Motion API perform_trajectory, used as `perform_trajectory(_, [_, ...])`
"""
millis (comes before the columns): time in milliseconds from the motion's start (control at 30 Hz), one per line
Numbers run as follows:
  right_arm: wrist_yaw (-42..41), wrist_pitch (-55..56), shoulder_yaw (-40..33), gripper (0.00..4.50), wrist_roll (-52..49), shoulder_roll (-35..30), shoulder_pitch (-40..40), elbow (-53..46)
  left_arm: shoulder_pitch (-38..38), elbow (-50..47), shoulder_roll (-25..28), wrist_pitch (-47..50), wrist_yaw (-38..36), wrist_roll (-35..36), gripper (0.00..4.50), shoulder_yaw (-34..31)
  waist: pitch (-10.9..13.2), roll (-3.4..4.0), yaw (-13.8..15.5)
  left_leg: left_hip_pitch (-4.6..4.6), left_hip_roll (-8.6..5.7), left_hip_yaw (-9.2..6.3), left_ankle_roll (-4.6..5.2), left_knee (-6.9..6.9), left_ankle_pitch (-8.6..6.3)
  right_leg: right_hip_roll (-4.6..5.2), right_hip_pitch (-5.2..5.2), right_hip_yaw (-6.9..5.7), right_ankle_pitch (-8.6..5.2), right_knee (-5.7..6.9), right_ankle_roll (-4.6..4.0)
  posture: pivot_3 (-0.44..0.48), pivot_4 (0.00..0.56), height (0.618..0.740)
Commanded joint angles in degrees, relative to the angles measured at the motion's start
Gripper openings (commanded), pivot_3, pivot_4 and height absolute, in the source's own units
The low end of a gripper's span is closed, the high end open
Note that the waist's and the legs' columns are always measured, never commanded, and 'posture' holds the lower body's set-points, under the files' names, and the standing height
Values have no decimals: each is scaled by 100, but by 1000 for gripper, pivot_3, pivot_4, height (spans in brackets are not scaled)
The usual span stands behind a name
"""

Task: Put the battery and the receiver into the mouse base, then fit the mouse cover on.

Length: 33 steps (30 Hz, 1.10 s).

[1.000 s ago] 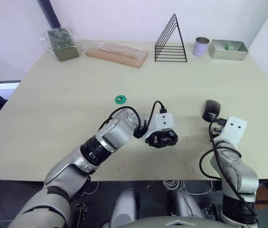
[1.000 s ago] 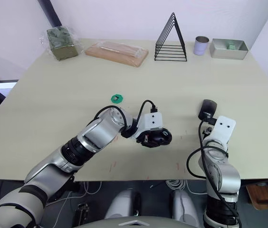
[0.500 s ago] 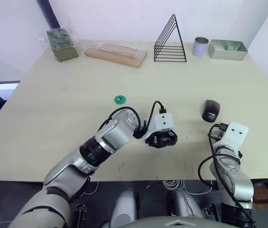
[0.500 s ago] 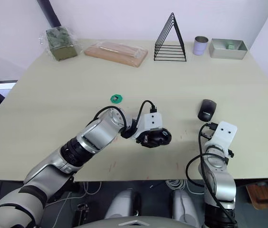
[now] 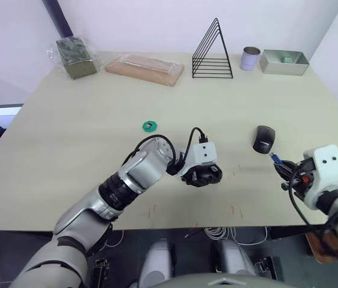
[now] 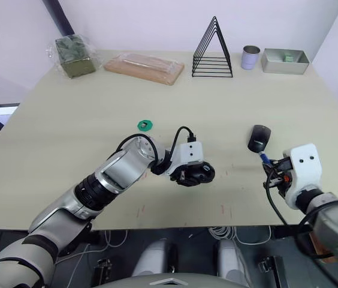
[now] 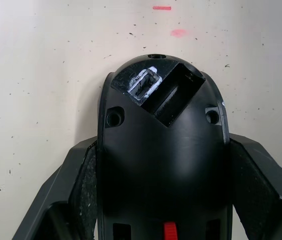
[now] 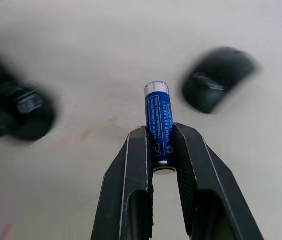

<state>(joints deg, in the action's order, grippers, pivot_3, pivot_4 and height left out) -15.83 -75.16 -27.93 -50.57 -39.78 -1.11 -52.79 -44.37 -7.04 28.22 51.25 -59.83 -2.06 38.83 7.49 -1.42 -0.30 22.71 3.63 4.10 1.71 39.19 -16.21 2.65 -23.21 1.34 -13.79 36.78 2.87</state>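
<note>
The black mouse base (image 7: 163,165) lies hollow side up at the table's front middle, with a red patch near its rear. My left gripper (image 7: 163,147) is shut on its two sides. A small metal-rimmed piece that looks like the receiver (image 7: 143,84) sits in a slot at the base's far end, beside an empty rectangular recess. At the front right, my right gripper (image 8: 158,132) is shut on the blue battery (image 8: 157,120), held above the table with its white end pointing outward. The dark mouse cover (image 5: 264,138) rests on the table just beyond that gripper.
A small green ring (image 5: 150,125) lies left of centre. Along the back edge stand a wrapped block (image 5: 73,49), a wooden board (image 5: 145,65), a black wire rack (image 5: 212,51), a can (image 5: 250,58) and a metal tray (image 5: 284,62).
My right arm has drawn back from beside the mouse cover, swung out to the right and lifted, and the battery now shows between its fingers. The left gripper and the base have not moved.
</note>
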Motion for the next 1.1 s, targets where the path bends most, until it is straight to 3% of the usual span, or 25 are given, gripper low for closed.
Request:
perform_trajectory(33, [-654,-641,-236,106,-1093,-971,666,322,-5,72,-26,-76,-9,-35,2932,103,2,-4,5,0,-3,0,2,0,1,2,0,2,0,-1,0,0,150,740])
perform_trajectory(167, [-679,-1075,502,106,-1441,-1602,1594,769,-40,103,-12,-135,-61,-51,2932,112,3,-10,31,11,-4,-4,4,-4,0,3,-2,0,0,-11,-1,0,150,740])
perform_trajectory(267, [-541,-1355,960,106,-1622,-1581,2212,1101,-61,105,-14,-144,-89,-59,2932,112,4,-12,48,21,-7,-2,7,-6,-2,4,-10,1,0,-16,0,0,150,740])
perform_trajectory(367, [-599,-1716,1948,106,-1883,-1744,3113,1498,-90,143,2,-192,-119,-81,2932,109,7,-10,47,23,-8,2,8,-6,-3,5,-13,6,1,-16,1,0,150,740])
perform_trajectory(433, [-469,-1734,2433,106,-1963,-1695,3498,1808,-96,125,14,-178,-139,-78,2932,103,8,-12,41,23,-7,2,8,-6,-3,7,-16,5,1,-14,1,0,150,740])
perform_trajectory(600, [351,-1734,3209,106,-1695,-817,3944,2845,-101,143,-5,-182,-136,-83,2932,108,3,-23,45,34,-7,5,8,-7,-3,7,-26,7,1,-13,2,0,150,740])
perform_trajectory(733, [780,-1734,3277,106,-1780,-444,4062,3236,-107,154,-23,-172,-132,-88,2932,102,6,-18,78,41,-8,4,9,-5,-2,7,-34,4,9,-7,15,0,150,740])
perform_trajectory(1100, [1195,-1734,3135,106,-2338,-316,3900,3209,-30,51,16,-123,-105,-75,2932,91,6,-18,85,46,-7,1,9,-5,-2,6,-38,0,11,-7,20,0,150,740])
